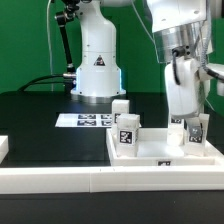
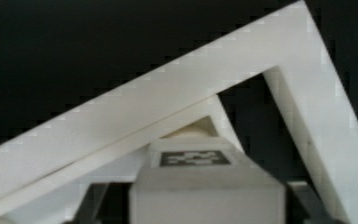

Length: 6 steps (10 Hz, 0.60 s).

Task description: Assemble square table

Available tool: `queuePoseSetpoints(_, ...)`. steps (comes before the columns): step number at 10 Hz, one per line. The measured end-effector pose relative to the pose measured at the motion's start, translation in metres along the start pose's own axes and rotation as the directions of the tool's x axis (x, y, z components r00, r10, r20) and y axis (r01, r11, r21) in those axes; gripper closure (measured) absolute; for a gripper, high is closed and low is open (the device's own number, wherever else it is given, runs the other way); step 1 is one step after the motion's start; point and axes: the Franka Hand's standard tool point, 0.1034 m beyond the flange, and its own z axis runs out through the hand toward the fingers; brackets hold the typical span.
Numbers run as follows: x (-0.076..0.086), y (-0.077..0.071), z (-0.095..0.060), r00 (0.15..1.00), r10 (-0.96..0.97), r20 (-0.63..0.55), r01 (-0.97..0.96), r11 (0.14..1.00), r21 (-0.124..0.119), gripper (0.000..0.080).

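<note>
Seen only from the exterior view: the whole layout. Black counter [image 1: 40, 110], with the square top [image 1: 160, 150] lying flat on the exterior view's right, raised rim all round. Beside it toward the back, the marker board [image 1: 88, 120], flat on the counter. Along the near edge, a long white rail [image 1: 60, 182]. Behind, the arm's white base [image 1: 97, 62].

Counted there: four legs. One leg at the back [image 1: 119, 108], inside the top's far-left corner. One tagged leg [image 1: 126, 133] upright at the near-left corner, inside the rim. One held leg [image 1: 196, 130] at the right side of the top, under the arm. One more tagged leg upright there, inside the top. One square top, one marker board.

Shown only by the wrist view: the grip up close. Tool [image 2: 197, 205] pinching the held leg [image 2: 197, 175] from both sides, jaws partly closed on it, tag facing the camera. Beyond the leg, one corner of the square top [image 2: 211, 75], its rim running as two white bars that meet in a point, black counter [image 2: 51, 40] around it.

Hard to make out: the tool [image 1: 192, 122] from outside, mostly merged with the white arm and leg. Whether the held leg touches the top, unclear in either view. At the exterior view's left edge, a small white piece [image 1: 3, 148], cut off, not identifiable. Fingers in the wrist view cropped to dark slivers.
</note>
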Motion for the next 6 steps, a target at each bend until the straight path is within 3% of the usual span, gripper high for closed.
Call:
queuePoseSetpoints(4, 0.0010, -0.0011, -0.0004, 1.000, 0.024, 0.007, -0.024, 1.000, 0.001, 0.0509)
queuePoseSetpoints(5, 0.0024, -0.0019, -0.0008, 0.998, -0.057, 0.007, 0.057, 0.998, -0.003, 0.0419)
queuePoseSetpoints(6, 0.0061, -0.0039, -0.0019, 0.995, -0.102, 0.010, 0.102, 0.995, -0.016, 0.0224)
